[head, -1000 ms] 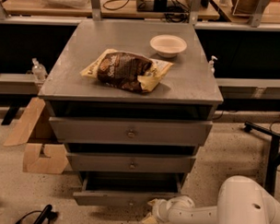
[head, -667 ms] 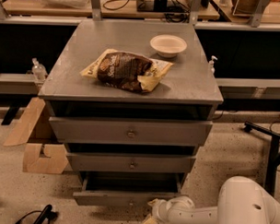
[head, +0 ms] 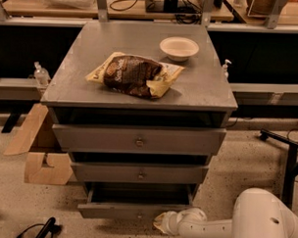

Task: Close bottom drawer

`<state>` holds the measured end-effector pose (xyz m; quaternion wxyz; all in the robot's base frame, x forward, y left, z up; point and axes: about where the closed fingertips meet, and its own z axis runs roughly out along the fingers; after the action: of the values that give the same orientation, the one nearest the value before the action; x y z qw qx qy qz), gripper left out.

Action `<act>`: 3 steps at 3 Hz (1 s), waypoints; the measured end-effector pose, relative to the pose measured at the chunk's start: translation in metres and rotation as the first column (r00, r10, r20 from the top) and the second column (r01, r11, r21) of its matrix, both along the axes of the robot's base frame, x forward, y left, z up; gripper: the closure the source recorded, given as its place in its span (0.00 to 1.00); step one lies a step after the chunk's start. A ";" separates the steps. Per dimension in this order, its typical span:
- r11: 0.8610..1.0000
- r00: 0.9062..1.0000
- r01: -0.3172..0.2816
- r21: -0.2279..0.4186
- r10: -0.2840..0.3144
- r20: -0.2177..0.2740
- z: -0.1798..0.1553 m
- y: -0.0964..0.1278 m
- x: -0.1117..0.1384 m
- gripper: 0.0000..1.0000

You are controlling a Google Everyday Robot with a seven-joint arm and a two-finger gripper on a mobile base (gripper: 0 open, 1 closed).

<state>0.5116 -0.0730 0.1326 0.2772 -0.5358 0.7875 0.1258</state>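
Observation:
The grey cabinet [head: 140,89] has three knobbed drawers. The bottom drawer [head: 116,211] is pulled out a short way, so a strip of its dark tray interior [head: 139,193] shows behind its flat front. Its small round knob [head: 138,216] sits at the centre of the front, near the frame's lower edge. The two drawers above, top [head: 138,139] and middle [head: 139,173], stick out less. My white arm [head: 218,230] reaches in from the lower right. My gripper [head: 161,223] is low, just in front of the bottom drawer's front, to the right of the knob.
A snack bag [head: 136,75] and a white bowl [head: 179,47] lie on the cabinet top. Cardboard pieces [head: 42,151] lean on the floor to the left. A black stand leg [head: 285,155] is on the right and a black object [head: 39,231] at the lower left.

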 end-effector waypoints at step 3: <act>0.997 0.998 -0.051 -0.049 0.053 0.035 0.008 0.006 0.027 1.00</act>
<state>0.5389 -0.0674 0.1402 0.2750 -0.5649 0.7710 0.1042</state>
